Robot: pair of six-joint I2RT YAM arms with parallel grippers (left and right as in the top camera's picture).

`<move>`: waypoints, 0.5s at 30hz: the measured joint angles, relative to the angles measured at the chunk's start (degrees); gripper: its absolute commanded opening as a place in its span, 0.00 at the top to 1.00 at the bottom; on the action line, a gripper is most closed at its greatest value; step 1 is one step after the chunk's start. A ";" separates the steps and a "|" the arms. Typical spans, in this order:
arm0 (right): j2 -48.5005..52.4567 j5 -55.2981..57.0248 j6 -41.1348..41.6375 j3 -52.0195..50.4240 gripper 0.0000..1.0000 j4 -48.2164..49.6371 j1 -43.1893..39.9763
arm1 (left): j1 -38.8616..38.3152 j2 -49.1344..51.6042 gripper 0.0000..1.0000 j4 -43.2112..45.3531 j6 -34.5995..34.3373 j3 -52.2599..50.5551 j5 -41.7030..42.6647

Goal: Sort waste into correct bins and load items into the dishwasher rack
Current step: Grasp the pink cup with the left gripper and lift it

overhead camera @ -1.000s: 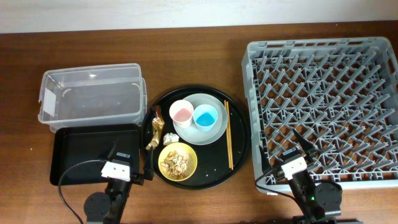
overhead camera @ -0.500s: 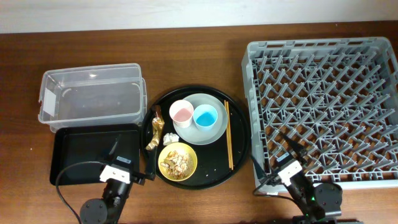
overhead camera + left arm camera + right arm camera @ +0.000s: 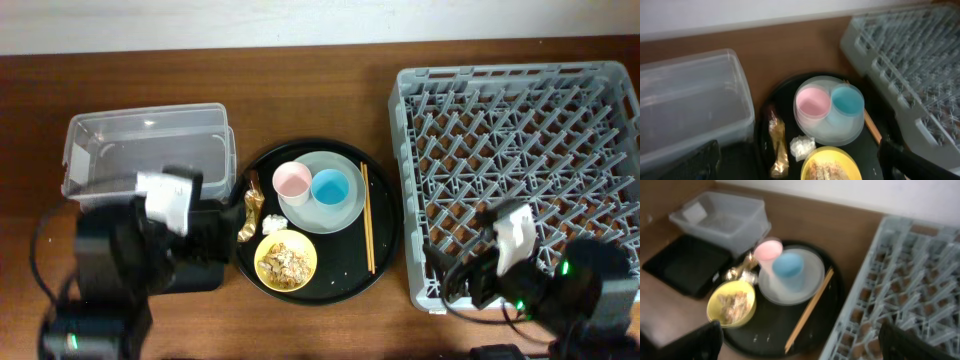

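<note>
Both empty, fingers wide apart: my left claw (image 3: 799, 161) and right claw (image 3: 797, 341) near the front edge of the brown wooden desk (image 3: 320, 90), small pink cup (image 3: 291, 181) and small light-blue cup (image 3: 330, 186) side by side on pale grey round plate (image 3: 346, 207) mid-desk, big grey plastic lattice rack (image 3: 520, 170) at right edge.

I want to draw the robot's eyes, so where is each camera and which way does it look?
Overhead: fixed above the table, looking straight down at the round black tray, clear tub and dishwasher rack; left arm and right arm show at the bottom.
Left wrist: on the left arm, facing the pink cup; its dark fingers fill the bottom corners.
Right wrist: on the right arm, facing forward and left toward the light-blue cup; fingers show likewise.
Shared: both wrist views see the pink cup.
</note>
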 measured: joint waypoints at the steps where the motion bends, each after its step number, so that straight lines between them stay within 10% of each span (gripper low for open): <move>1: 3.98 0.09 0.07 4.02 0.02 -3.85 0.00 | 0.11 4.33 0.01 -4.00 -0.02 4.13 0.04; 9: 31.01 -12.85 0.70 16.63 0.02 -16.59 -0.07 | -2.36 21.90 0.01 -9.55 -1.57 19.85 13.94; 15: 32.20 -7.93 7.87 16.74 0.02 -15.67 -0.07 | -22.47 31.89 0.09 -10.97 -4.98 20.02 -10.14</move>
